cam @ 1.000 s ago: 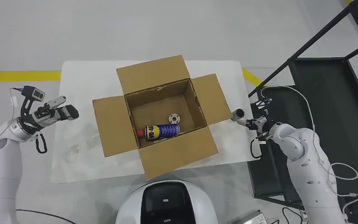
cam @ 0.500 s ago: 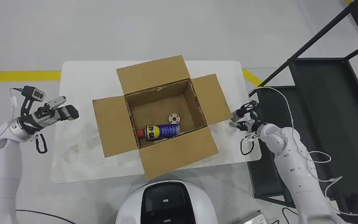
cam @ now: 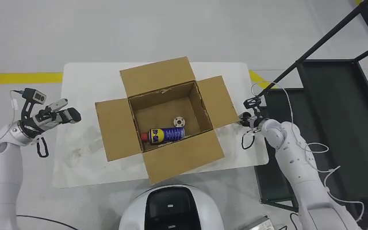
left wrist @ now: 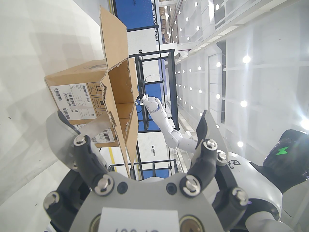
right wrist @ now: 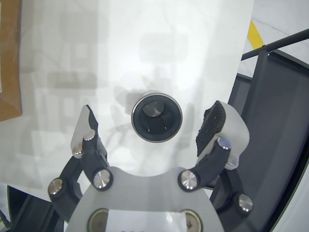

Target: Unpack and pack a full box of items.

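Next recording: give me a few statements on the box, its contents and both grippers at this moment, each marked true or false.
1. The box has its flaps open. True.
2. The spray can stands upright in the box. False: it lies on its side.
3. The right gripper is shut on the cylinder. False: it is open, and the cylinder stands free between its fingers.
4. The left gripper is open and empty. True.
5. The cylinder is inside the box. False: it stands on the table, outside the box.
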`<act>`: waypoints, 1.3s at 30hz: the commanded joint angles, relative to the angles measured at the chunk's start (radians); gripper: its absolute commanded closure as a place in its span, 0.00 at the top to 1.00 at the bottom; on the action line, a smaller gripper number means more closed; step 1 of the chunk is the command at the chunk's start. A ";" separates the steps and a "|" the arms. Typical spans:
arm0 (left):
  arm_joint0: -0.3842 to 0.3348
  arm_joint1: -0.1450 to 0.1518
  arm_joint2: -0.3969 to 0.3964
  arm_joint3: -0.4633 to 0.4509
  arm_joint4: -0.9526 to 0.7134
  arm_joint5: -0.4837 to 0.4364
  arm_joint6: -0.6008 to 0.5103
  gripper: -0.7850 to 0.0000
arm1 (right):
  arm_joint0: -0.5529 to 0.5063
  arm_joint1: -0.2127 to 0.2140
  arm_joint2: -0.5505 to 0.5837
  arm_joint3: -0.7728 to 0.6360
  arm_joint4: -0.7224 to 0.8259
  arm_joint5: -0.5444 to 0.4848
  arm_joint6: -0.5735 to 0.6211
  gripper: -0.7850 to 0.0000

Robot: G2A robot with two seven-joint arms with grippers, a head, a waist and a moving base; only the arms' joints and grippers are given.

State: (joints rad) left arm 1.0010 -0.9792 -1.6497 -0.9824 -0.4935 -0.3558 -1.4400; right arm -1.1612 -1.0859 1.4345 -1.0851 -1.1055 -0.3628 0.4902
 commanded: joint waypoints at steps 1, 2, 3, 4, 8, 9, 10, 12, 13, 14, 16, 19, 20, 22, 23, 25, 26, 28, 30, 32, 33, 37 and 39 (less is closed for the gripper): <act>0.000 0.000 0.000 0.000 0.000 0.000 0.000 1.00 | 0.006 -0.001 -0.005 0.008 0.000 0.005 -0.001 0.00; 0.000 0.000 0.000 0.000 0.000 0.000 0.000 1.00 | 0.008 -0.001 -0.007 0.013 0.000 0.007 -0.002 0.00; 0.000 0.000 0.000 0.000 0.000 0.000 0.000 1.00 | 0.010 -0.002 -0.008 0.018 0.001 0.009 -0.002 0.00; 0.000 0.000 0.000 0.000 0.000 0.000 0.000 1.00 | 0.013 -0.002 -0.009 0.022 0.004 0.010 -0.002 0.00; 0.000 0.000 0.000 0.000 0.000 0.000 0.000 1.00 | 0.017 -0.003 -0.013 0.028 0.012 0.011 -0.001 0.00; 0.000 0.000 0.000 0.000 0.000 0.000 0.000 1.00 | 0.016 -0.003 -0.014 0.026 0.014 0.010 -0.001 0.00; 0.000 0.000 0.000 0.000 0.000 0.000 0.000 1.00 | 0.014 -0.002 -0.014 0.022 0.016 0.008 -0.001 0.00; 0.000 0.000 0.000 0.000 0.000 0.000 0.000 1.00 | 0.008 -0.002 -0.015 0.010 0.023 -0.003 -0.007 0.00; 0.000 0.000 0.000 0.000 0.000 0.000 0.000 1.00 | 0.003 -0.002 -0.017 -0.003 0.027 -0.022 -0.014 0.00; 0.000 0.000 0.000 0.000 0.000 0.000 0.000 1.00 | -0.005 0.000 -0.016 -0.014 0.025 -0.036 -0.019 0.00; 0.000 0.000 0.000 0.000 0.000 0.000 0.000 1.00 | -0.021 0.003 -0.006 -0.050 0.031 -0.045 -0.025 0.00; 0.000 0.000 0.000 0.000 0.000 0.000 0.000 1.00 | -0.055 0.010 0.024 -0.148 0.034 -0.044 -0.022 0.00; 0.000 0.000 0.000 0.000 0.000 0.000 0.000 1.00 | -0.068 0.014 0.036 -0.192 0.029 -0.042 -0.020 0.00; 0.000 0.000 0.000 0.000 0.000 0.000 0.000 1.00 | -0.098 0.021 0.065 -0.280 0.008 -0.032 -0.016 0.00; 0.000 0.000 0.000 0.000 0.000 0.000 0.000 1.00 | -0.111 0.024 0.080 -0.325 0.001 -0.028 -0.016 0.00; 0.000 0.000 0.000 0.000 0.000 0.000 0.000 1.00 | -0.131 0.030 0.106 -0.410 -0.026 -0.022 -0.016 0.00; 0.000 0.000 0.000 0.000 0.000 0.000 0.000 1.00 | -0.140 0.032 0.115 -0.442 -0.038 -0.019 -0.016 0.00; 0.000 0.000 0.000 0.000 0.000 0.000 0.000 1.00 | -0.147 0.034 0.126 -0.498 -0.060 -0.015 -0.020 0.00; 0.000 0.000 0.000 0.000 0.000 0.000 0.000 1.00 | -0.145 0.034 0.127 -0.532 -0.032 -0.023 -0.024 0.00; 0.000 0.000 0.000 0.000 0.000 0.000 0.000 1.00 | -0.136 0.031 0.117 -0.546 0.034 -0.040 -0.011 0.00; 0.000 0.000 0.000 0.000 0.000 0.000 0.000 1.00 | -0.128 0.027 0.109 -0.541 0.121 -0.046 0.001 0.00; 0.000 0.000 0.000 0.000 0.000 0.000 0.000 1.00 | -0.068 0.019 0.043 -0.567 0.218 -0.045 0.089 0.00; 0.000 0.000 0.000 0.000 0.000 0.000 0.000 1.00 | -0.046 0.012 -0.001 -0.586 0.254 -0.043 0.100 0.00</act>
State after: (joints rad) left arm 1.0010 -0.9793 -1.6497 -0.9824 -0.4935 -0.3558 -1.4400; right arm -1.2166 -1.0710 1.4540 -1.6641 -0.8584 -0.4084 0.5871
